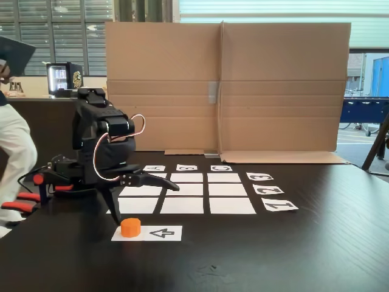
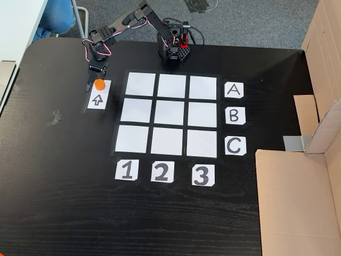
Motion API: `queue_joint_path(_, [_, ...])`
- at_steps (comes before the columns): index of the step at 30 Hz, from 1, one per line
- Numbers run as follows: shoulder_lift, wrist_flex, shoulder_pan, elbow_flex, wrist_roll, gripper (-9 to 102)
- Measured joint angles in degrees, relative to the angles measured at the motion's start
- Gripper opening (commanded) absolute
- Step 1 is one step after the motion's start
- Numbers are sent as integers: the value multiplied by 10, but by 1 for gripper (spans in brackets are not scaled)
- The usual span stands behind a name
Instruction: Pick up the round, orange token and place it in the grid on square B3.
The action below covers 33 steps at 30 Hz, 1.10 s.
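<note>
Gripper (image 1: 143, 198) open, above token (image 1: 130, 227); token sits on arrow strip (image 1: 159, 233), left of grid (image 2: 167, 114).

Orange token (image 2: 99, 84) on white strip (image 2: 98, 97) with black arrow, white grid (image 2: 167, 114) squares with dark gaps, black labels on white, black arm (image 2: 126, 24) with red-white wires, black wood-grain counter (image 2: 64, 186), brown cardboard (image 1: 225, 85).

The setting looks like an office or lab space used for a robot demo. A dark wood-grain bench (image 2: 64, 202) stands on grey carpet (image 2: 250, 21), with a folded cardboard screen (image 1: 225, 91) as backdrop. Behind it are window blinds (image 1: 55, 30), a counter with a small appliance (image 1: 64, 78), and a person's trouser leg (image 1: 15, 152) at the edge.
</note>
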<state>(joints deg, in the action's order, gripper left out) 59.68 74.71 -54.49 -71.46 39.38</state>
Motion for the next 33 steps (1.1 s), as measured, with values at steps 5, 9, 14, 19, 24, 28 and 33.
queue_joint_path(5, [-15, 0, 0, 14, -1, 77])
queue_joint_path(9, [-24, 0, 0, 22, -1, 71])
queue_joint_path(14, [-25, -3, 2, 27, -2, 3])
queue_joint_path(19, [-33, -12, 7, 28, -9, 0])
queue_joint_path(24, [-35, -14, 7, 29, -29, 0])
queue_joint_path(28, [-37, -13, 7, 29, -42, 0])
queue_joint_path(33, [-37, -17, 7, 29, -45, 0])
